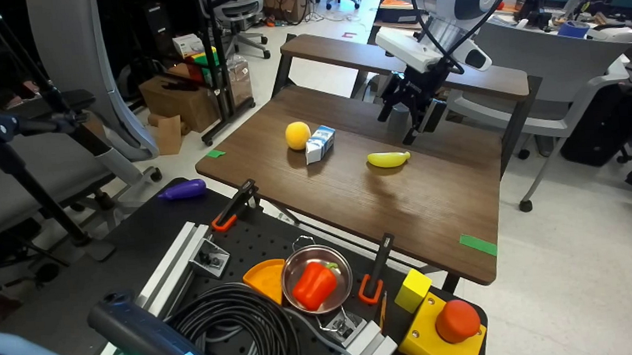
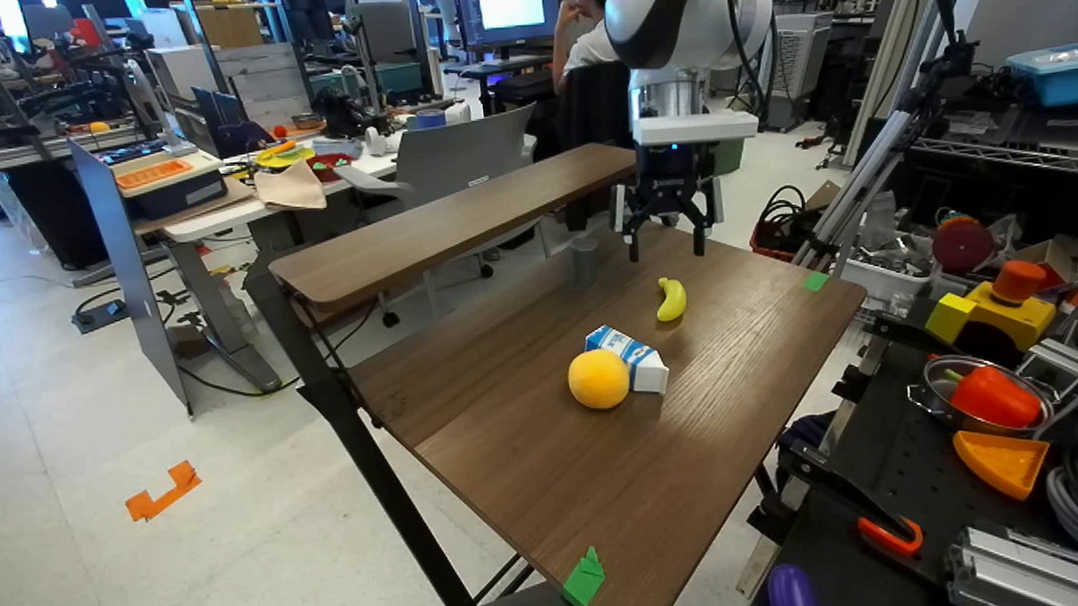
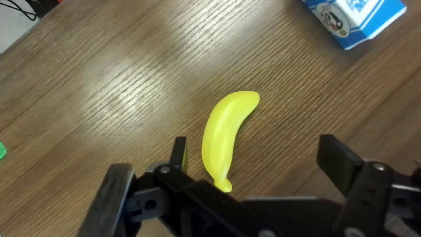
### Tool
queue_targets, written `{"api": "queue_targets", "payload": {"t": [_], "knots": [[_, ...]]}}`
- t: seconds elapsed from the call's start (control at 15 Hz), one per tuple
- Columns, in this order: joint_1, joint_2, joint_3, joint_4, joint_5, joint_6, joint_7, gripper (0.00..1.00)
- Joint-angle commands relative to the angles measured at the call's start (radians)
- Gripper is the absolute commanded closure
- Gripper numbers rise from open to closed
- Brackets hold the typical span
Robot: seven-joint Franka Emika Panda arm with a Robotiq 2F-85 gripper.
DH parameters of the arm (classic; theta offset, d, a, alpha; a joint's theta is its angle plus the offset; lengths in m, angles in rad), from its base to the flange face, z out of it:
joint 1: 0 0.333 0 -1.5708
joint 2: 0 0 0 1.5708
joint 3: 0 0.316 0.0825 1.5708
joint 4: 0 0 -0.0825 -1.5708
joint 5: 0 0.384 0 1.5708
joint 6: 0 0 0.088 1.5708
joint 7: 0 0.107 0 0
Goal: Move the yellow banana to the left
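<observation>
The yellow banana [image 1: 389, 159] lies on the brown wooden table [image 1: 339, 198], and it also shows in an exterior view [image 2: 672, 300]. In the wrist view the banana [image 3: 219, 138] lies whole in sight, its narrow stem end toward the gripper. My gripper [image 3: 253, 141] is open and empty. Its left finger is close beside the banana in the picture, and its right finger is well apart from it. In both exterior views the gripper [image 1: 397, 127] [image 2: 666, 252] hangs above the table, near the banana's stem end, apart from the banana.
A blue and white milk carton [image 2: 629, 361] lies beside a round yellow-orange fruit [image 2: 598, 379]. A grey cup [image 2: 584, 260] stands near the raised shelf [image 2: 465, 225]. A black cart [image 1: 242, 226] with a metal pot [image 1: 343, 258] and clamps stands along a table edge.
</observation>
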State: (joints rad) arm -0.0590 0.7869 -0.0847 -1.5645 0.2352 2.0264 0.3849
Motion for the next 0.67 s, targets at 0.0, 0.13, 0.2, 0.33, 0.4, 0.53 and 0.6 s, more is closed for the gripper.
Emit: {"api": "queue_targets", "payload": {"t": [0.0,0.13,0.2,0.33,0.4,0.53,0.6], "knots": [[-0.001,0.078,-0.005,0.075,0.017,0.007,0.057,0.0],[-0.005,0.11,-0.007,0.102,0.02,0.002,0.08,0.0],[-0.005,0.13,-0.009,0.118,0.019,-0.003,0.093,0.0],[-0.007,0.16,-0.009,0.148,0.02,-0.019,0.114,0.0],[-0.008,0.173,-0.009,0.161,0.021,-0.026,0.126,0.0],[-0.008,0.198,-0.011,0.187,0.022,-0.037,0.151,0.0],[-0.006,0.209,-0.012,0.201,0.021,-0.047,0.165,0.0]]}}
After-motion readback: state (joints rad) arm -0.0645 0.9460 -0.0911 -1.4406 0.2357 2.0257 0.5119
